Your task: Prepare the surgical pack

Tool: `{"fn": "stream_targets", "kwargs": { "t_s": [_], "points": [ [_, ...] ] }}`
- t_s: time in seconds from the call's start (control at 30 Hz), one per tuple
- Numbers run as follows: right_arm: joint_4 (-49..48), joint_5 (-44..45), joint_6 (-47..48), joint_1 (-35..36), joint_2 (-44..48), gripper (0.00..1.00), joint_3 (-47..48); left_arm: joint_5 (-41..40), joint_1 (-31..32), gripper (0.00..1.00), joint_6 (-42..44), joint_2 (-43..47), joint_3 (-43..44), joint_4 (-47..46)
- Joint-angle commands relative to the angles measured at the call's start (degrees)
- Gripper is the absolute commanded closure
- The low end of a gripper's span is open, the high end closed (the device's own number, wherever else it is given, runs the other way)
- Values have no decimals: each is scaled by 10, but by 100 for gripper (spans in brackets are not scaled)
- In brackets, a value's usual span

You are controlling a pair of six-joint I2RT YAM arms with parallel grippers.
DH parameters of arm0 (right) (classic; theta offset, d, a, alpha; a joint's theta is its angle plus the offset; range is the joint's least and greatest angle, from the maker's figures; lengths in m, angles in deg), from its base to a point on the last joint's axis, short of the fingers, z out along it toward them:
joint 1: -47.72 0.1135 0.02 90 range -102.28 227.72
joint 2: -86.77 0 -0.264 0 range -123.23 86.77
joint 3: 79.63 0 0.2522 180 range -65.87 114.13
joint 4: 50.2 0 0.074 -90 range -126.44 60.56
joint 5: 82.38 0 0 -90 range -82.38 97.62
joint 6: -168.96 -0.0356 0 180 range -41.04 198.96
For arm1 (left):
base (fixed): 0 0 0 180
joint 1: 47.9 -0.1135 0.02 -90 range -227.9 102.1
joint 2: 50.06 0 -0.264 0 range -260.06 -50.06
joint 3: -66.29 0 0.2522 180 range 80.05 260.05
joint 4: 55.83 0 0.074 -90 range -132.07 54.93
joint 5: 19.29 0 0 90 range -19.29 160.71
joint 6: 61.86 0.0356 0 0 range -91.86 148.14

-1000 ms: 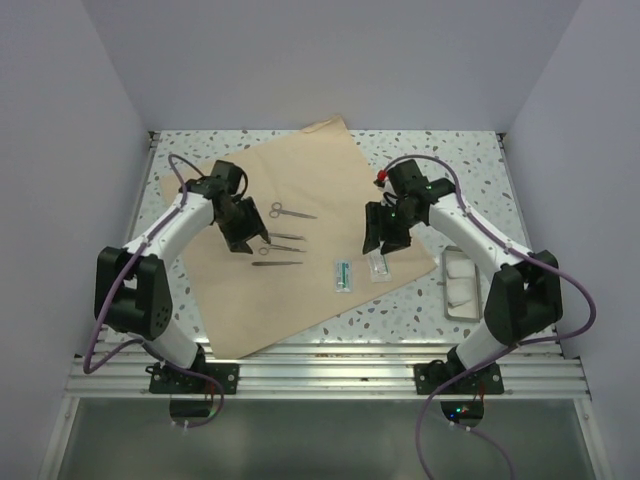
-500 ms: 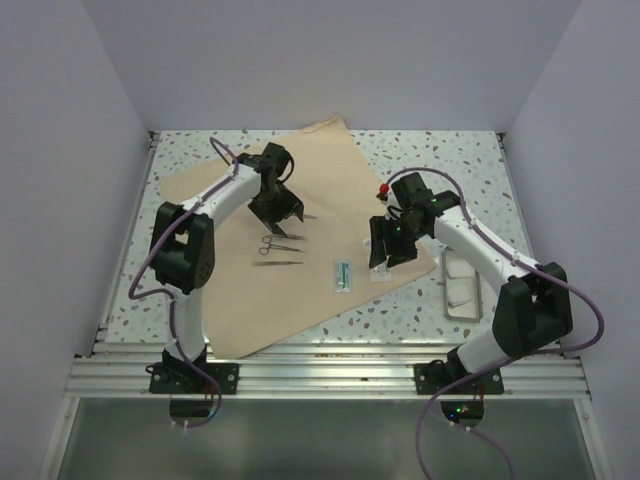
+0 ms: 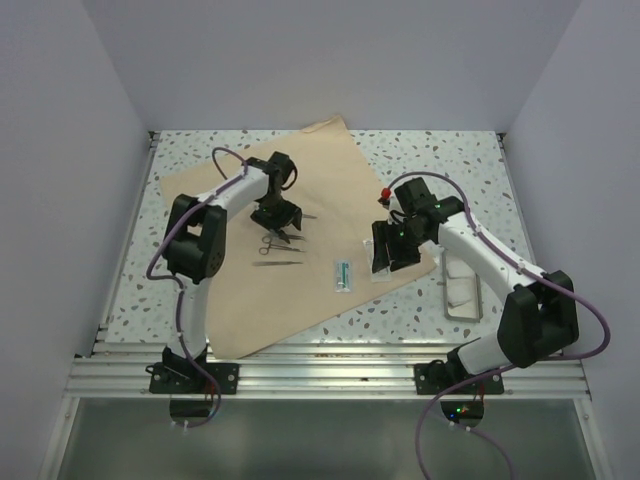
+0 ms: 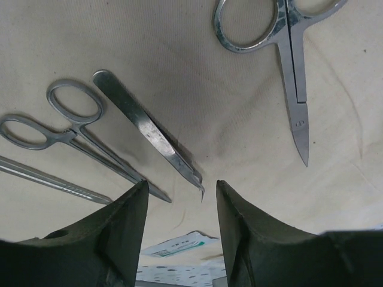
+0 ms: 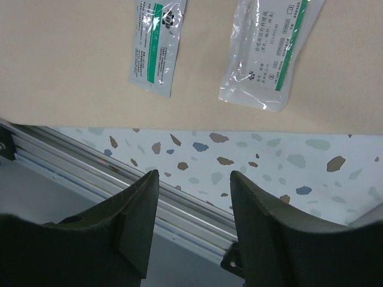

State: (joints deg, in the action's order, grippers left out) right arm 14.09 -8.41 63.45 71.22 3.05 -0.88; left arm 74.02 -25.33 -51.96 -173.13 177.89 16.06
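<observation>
The surgical pack (image 3: 330,170) lies spread flat, left-centre on the surface (image 3: 450,160), instruments (image 3: 280,263) gathered mid-sheet, probably for wrapping. Left claw (image 4: 182,194) hovers parted and empty over the tweezers (image 4: 146,128); right claw (image 5: 194,179), equally parted and empty, over the packets (image 5: 269,51).

Surgical pack (image 4: 179,54) and scissors (image 4: 297,101), edge-cropped

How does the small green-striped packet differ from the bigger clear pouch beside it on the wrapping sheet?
The small packet is narrower and shorter than the large pouch. The small packet looks smooth, with its green stripe down the middle; the large pouch is clear and crinkled, striped along one edge. Both lie flat on the tan wrapping sheet near its edge.
</observation>
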Motion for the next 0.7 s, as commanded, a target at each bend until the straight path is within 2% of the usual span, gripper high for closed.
{"fn": "stream_targets", "kwargs": {
  "t_s": [0.0, 0.13, 0.17, 0.4, 0.53, 0.67],
  "points": [
    [-8, -2, 17, -2, 17, 45, -2, -9, -2, 48, -32, -14, 28, 3],
    [-10, -3, 18, -2, 17, 45, -7, -12, -4, 55, -37, -31, 42, 1],
    [-10, -3, 18, -2, 18, 45, -8, -11, -5, 59, -38, -34, 44, 1],
    [-10, -1, 21, -2, 18, 45, -10, -10, -7, 62, -33, -38, 46, 4],
    [-17, -6, 21, -2, 8, 45, -9, -11, -6, 55, -19, -21, 30, 6],
    [-20, 8, 15, -3, -26, 43, 14, -23, 3, 39, 18, 17, 10, 22]
  ]
}}
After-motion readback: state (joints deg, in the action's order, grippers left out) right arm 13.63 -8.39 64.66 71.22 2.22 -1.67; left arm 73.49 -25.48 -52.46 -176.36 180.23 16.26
